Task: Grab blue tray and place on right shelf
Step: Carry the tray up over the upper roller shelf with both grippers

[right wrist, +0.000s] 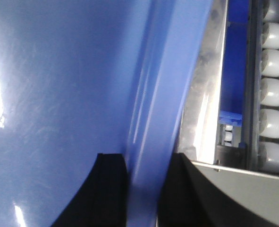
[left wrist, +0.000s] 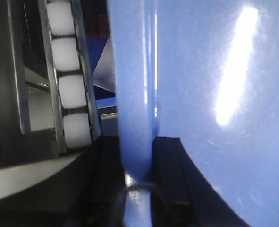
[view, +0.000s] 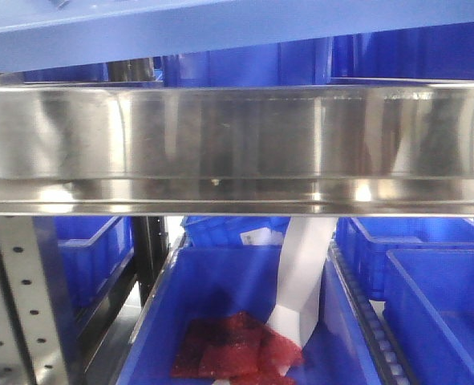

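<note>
Stainless steel fills the middle of the front view: the long shiny shelf (view: pixel 237 136) with its broad reflective lip runs from edge to edge. Above it, along the top of the frame, the shallow periwinkle-blue glossy plastic tray (view: pixel 140 32) slants, lower at the picture's left. I cannot tell whether it touches the shelf. Under the lip stand deep dark-blue storage bins (view: pixel 437 305). The middle one holds a crumpled red mesh piece (view: pixel 228 349) and a white paper strip (view: pixel 305 273). A grey perforated upright (view: pixel 16 305) stands at the bottom left. I see neither arm here.

The left wrist view gives me the grip. The left jaws are clenched on the tray's rim, with a black finger (left wrist: pixel 170 165) on each side of it. The tray's glossy floor fills the right half. A track of white rollers (left wrist: pixel 71 80) runs close beside the rim on the left.

In the right wrist view the right jaws likewise grasp the flared rim between black fingers (right wrist: pixel 108 189). A brushed steel strip (right wrist: pixel 205 94) lies just beside the rim. Beyond it runs another row of white rollers (right wrist: pixel 274 94), so there is little room on that side.
</note>
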Tool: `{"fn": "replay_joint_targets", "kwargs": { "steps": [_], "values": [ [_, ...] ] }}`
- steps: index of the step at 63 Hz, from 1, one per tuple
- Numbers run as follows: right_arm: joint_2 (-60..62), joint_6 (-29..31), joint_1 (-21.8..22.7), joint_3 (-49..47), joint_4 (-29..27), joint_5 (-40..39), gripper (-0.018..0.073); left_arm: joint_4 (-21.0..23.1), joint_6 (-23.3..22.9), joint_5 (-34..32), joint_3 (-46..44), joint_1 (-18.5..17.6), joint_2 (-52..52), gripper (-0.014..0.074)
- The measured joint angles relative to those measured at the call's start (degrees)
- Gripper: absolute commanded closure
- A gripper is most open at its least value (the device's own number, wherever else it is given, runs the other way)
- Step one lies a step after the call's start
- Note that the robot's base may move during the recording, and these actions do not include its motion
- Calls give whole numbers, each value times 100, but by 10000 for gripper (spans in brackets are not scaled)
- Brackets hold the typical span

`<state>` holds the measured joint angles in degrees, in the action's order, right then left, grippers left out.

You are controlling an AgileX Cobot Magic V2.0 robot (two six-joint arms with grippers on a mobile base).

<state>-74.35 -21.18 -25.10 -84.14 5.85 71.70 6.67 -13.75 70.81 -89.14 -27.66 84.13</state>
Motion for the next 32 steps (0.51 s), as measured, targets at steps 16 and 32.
{"fn": "replay_joint_targets", "kwargs": {
  "steps": [16,32],
  "values": [
    [0,0,0,0,0,0,503,0,0,0,0,0,0,645],
    [0,0,0,0,0,0,503,0,0,0,0,0,0,645]
  ]
}}
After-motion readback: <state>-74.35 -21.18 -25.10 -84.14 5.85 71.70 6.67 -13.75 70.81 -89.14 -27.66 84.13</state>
